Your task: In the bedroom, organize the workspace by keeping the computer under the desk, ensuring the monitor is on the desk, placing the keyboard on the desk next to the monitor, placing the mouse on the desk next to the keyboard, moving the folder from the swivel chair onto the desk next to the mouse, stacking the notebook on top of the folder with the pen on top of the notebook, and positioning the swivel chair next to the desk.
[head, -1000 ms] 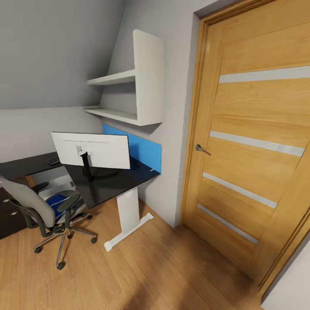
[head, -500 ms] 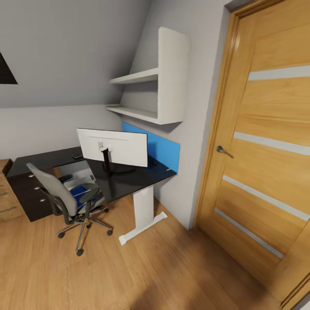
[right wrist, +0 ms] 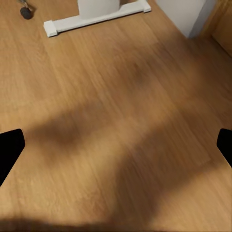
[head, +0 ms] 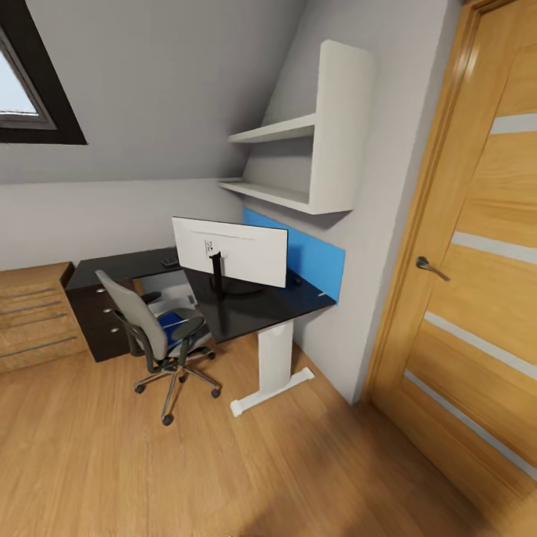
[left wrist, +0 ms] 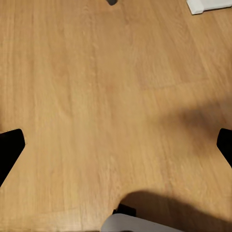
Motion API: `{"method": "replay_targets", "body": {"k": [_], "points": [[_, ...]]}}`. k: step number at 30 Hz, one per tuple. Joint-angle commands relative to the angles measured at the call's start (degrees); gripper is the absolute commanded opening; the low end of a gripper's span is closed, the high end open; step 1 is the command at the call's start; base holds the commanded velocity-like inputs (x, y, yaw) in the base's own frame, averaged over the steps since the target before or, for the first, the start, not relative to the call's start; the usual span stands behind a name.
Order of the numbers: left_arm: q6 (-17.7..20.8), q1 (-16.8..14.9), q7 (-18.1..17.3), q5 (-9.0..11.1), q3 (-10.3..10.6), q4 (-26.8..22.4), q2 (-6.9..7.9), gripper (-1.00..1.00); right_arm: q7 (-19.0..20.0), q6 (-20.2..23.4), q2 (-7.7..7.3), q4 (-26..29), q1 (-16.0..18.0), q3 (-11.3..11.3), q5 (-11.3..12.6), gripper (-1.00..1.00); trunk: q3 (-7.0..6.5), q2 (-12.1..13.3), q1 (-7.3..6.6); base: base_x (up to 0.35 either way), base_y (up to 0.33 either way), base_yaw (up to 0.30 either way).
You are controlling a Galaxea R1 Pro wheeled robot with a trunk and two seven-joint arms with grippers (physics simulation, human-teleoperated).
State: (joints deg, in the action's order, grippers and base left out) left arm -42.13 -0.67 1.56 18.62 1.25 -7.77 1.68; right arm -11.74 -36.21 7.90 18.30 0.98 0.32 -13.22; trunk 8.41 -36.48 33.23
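Observation:
The black-topped desk (head: 246,313) stands against the grey bedroom wall. On it stands the monitor (head: 231,252), its pale back toward me. The grey swivel chair (head: 145,328) sits in front of the desk, with the blue folder (head: 171,323) lying on its seat. A pale boxy computer (head: 170,286) shows under the desk behind the chair. A small dark item (head: 170,262) lies on the far desk top; it is too small to name. My left gripper (left wrist: 116,147) and right gripper (right wrist: 116,147) hang open over bare oak floor, holding nothing.
An oak dresser (head: 33,317) stands left of the desk drawers (head: 101,321). The oak door (head: 477,298) is close on the right. White shelves (head: 298,153) and a blue wall panel (head: 317,259) hang above the desk. The desk's white foot (right wrist: 96,17) lies ahead on the floor.
The head camera has swung left, so the desk, chair and door sit further right in the picture. A window and the oak dresser have come into view. No object moved.

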Motion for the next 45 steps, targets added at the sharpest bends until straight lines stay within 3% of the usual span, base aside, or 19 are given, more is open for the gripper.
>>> {"method": "replay_targets", "body": {"k": [1, 45], "points": [[-0.16, -0.08, 0.18, 0.07, 0.16, 0.06, 0.01, 1.0, -0.57, -0.01, 0.01, -0.02, 0.01, 0.03, -0.7, 1.0, 0.13, -0.08, 0.02, 0.0, 0.0, 0.278], [-0.15, -0.04, 0.15, 0.08, 0.15, 0.11, -0.01, 1.0, -0.49, 0.0, -0.08, -2.48, 0.04, 0.03, -0.85, 1.0, 1.59, -0.08, 0.02, 0.0, 0.0, 0.278]]}}
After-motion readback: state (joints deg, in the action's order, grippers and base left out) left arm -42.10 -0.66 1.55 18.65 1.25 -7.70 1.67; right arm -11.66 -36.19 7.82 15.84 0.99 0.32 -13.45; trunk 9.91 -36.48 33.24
